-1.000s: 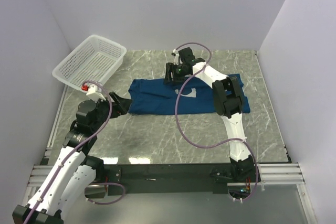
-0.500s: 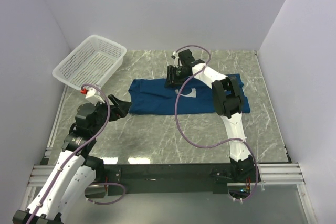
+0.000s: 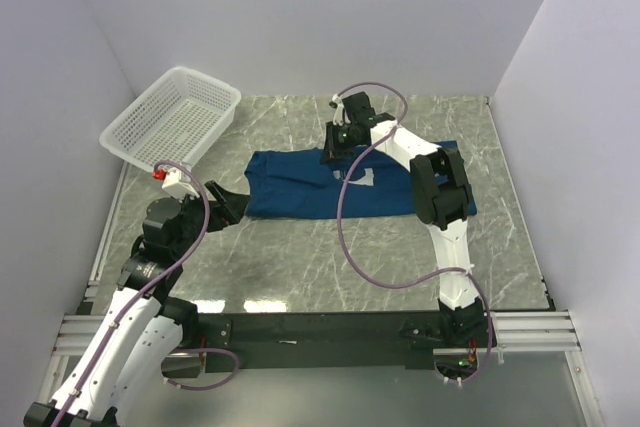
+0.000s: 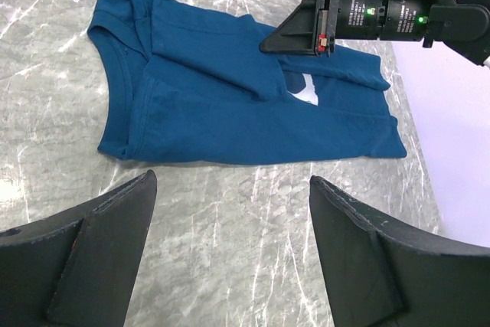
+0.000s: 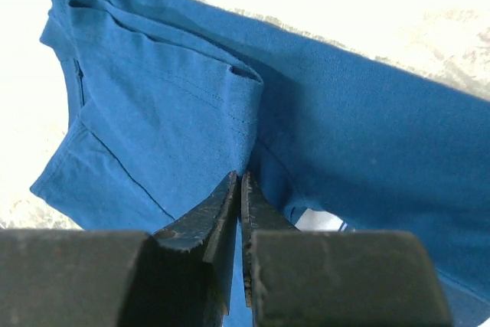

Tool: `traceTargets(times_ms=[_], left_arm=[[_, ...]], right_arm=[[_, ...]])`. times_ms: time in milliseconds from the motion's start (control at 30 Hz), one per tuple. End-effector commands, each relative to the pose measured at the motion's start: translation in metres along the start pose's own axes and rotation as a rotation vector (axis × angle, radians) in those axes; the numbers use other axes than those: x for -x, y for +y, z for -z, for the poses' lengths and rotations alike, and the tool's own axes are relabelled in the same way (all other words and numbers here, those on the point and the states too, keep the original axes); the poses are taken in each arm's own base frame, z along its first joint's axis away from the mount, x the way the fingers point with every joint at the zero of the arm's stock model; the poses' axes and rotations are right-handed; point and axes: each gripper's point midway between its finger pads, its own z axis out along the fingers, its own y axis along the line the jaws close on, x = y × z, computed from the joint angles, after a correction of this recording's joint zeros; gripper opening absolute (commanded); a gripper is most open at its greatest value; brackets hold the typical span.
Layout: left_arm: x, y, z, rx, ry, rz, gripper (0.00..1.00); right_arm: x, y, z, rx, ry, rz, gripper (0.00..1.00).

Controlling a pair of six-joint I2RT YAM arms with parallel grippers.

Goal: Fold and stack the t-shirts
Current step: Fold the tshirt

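Note:
One dark blue t-shirt (image 3: pixel 295 187) lies spread lengthwise on the marble table, its pale print (image 3: pixel 362 178) partly showing. My right gripper (image 3: pixel 331 151) is at the shirt's far edge, shut on a pinched-up fold of the blue cloth (image 5: pixel 191 112). In the right wrist view its fingertips (image 5: pixel 239 179) meet with a thin strip of fabric between them. The left wrist view shows that fold of the t-shirt (image 4: pixel 207 105) drawn up to the right gripper (image 4: pixel 265 45). My left gripper (image 3: pixel 233 204) hangs open just short of the shirt's left end, with only bare table between its fingers (image 4: pixel 115 220).
A white mesh basket (image 3: pixel 172 117) stands at the back left corner of the table. Purple cables loop over both arms. Walls close in the table on three sides.
My right gripper's jaws have closed on the fold of the shirt and shifted slightly right. My left arm has stayed in place, its gripper still open.

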Motion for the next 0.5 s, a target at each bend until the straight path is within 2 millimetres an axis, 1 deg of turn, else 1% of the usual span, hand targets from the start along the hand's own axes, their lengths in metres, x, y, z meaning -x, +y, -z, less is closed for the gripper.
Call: traceTargets(times_ms=[0,200,467], left_arm=[[0.007,-0.007,0.003,-0.022,-0.020,0.006,0.86],[0.006,-0.008,0.004,-0.026,-0.018,0.006,0.86],[0.007,-0.008,0.004,-0.026,-0.018,0.001,0.86]], right_arm=[[0.025,0.020,0.028,0.009,-0.103,0.064,0.10],[0.024,0.014,0.031,-0.011,-0.109,0.057,0.07],[0.027,-0.005,0.041,-0.040,-0.132,0.028,0.06]])
